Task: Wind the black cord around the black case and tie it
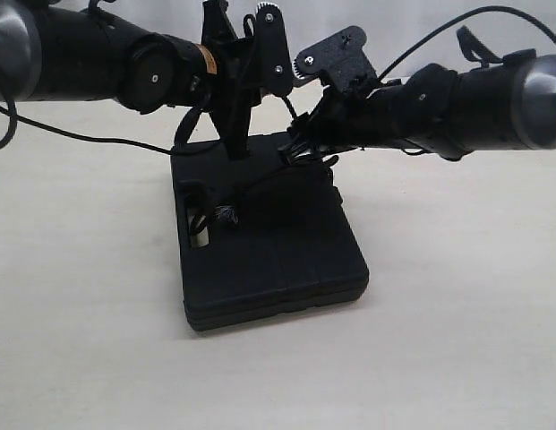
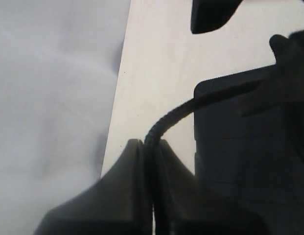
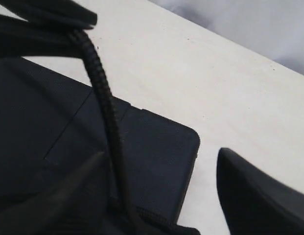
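The black case lies flat on the pale table, its handle slot toward the left. A frayed, knotted end of the black cord rests on the lid beside that slot. My left gripper points down over the case's far edge, shut on the black cord, which curves from its fingertips across to the case. My right gripper hovers open over the case's far right part. In the right wrist view the cord runs down between the wide-apart fingers, above the case.
A thick black robot cable sags across the table behind the case on the left. Another cable arches above the right arm. Bare pale table surrounds the case. A grey cloth backdrop hangs beyond the table edge.
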You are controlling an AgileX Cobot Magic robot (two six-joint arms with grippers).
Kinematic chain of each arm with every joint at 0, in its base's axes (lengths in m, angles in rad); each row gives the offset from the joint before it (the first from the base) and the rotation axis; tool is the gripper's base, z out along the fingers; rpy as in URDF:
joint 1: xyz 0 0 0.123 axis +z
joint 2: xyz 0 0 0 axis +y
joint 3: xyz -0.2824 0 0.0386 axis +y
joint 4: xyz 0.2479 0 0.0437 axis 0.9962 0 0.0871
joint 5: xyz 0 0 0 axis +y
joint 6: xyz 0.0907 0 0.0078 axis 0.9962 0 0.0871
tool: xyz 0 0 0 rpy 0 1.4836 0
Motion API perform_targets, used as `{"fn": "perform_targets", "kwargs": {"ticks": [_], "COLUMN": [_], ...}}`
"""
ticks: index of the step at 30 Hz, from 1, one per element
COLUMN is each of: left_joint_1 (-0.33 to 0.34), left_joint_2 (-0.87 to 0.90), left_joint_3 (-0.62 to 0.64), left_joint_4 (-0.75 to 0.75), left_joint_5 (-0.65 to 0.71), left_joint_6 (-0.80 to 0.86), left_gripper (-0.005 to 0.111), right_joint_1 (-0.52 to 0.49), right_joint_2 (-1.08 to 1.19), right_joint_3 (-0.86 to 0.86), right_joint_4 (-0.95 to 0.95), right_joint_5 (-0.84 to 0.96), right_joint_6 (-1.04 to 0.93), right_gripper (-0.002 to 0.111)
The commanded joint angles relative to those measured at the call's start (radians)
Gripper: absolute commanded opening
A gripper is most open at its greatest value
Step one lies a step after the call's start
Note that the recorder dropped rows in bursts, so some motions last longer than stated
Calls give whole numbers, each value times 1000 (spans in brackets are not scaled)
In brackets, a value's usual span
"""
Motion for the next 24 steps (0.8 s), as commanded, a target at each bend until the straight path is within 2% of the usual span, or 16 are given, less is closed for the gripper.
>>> {"fn": "perform_targets", "kwargs": {"ticks": [1, 7, 13, 14, 15, 16, 18, 21, 22, 24], "left_joint_1": [-14, -14, -14, -14, -14, -14, -14, -14, -14, -14], "left_joint_2": [-8, -8, -8, -8, -8, -8, -8, -8, -8, -8], "left_joint_3": [-2, -2, -2, -2, -2, -2, -2, -2, -2, -2], "left_joint_4": [-7, -7, -7, -7, -7, -7, -7, -17, -15, -10], "left_joint_5": [-33, -37, -34, -30, -30, -22, -15, -46, -43, -30], "left_joint_6": [-5, -5, -5, -5, -5, -5, -5, -27, -27, -27], "left_gripper": [0, 0, 0, 0, 0, 0, 0, 2, 8, 27], "right_joint_1": [6, 6, 16, 18, 18, 18, 18, 15, 12, 1], "right_joint_2": [2, -93, 6, 20, 20, 18, 13, 11, 9, 9], "right_joint_3": [-20, -20, -26, -26, -26, -26, -24, -24, -22, -12], "right_joint_4": [-26, -22, -22, -22, -22, -22, -22, -25, -25, -25], "right_joint_5": [69, 180, 57, 29, 24, 23, 25, 27, 25, 0], "right_joint_6": [-24, -20, -22, -22, -22, -22, -22, -22, -22, -22], "right_gripper": [60, 60, 58, 46, 40, 23, 8, 4, 4, 4]}}
